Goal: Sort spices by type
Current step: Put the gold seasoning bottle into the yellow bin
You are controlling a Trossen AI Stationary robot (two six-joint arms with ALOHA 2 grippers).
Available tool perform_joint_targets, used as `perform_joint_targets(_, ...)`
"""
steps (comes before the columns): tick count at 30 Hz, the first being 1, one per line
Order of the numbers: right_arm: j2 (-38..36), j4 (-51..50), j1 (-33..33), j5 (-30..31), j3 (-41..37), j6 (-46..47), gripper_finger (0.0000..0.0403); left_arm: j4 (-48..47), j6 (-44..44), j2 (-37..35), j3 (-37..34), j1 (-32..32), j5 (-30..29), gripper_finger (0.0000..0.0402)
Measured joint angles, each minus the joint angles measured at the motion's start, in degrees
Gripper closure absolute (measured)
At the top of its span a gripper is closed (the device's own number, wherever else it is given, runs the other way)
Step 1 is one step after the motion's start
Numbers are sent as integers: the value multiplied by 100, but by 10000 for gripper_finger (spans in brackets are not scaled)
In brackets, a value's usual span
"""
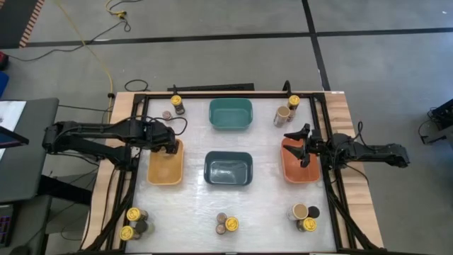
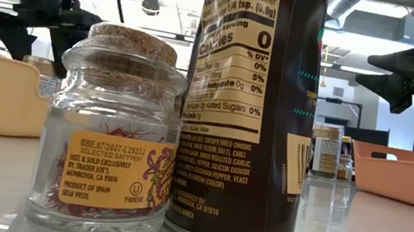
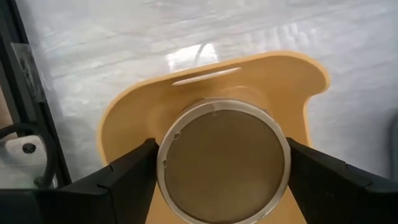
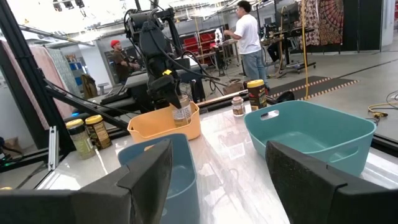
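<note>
The left tool (image 1: 168, 146) hangs over the far end of the yellow bin (image 1: 165, 172), its fingers (image 3: 118, 180) clamped on a tan-topped jar (image 3: 224, 160). At the counter's (image 1: 269, 198) middle sit the teal bin (image 1: 231, 114) and the dark-blue bin (image 1: 228, 168). The right tool (image 1: 304, 145) hovers over the orange bin (image 1: 297, 170), jaws apart and empty. The other spices (image 1: 226, 224) stand in small clusters along the counter's near and far edges.
</note>
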Motion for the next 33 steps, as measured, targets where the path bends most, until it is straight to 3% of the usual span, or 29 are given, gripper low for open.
perform_joint_targets(33,0,0,0,-2,0,0,117,-414,-466,-2,471,2,-109,85)
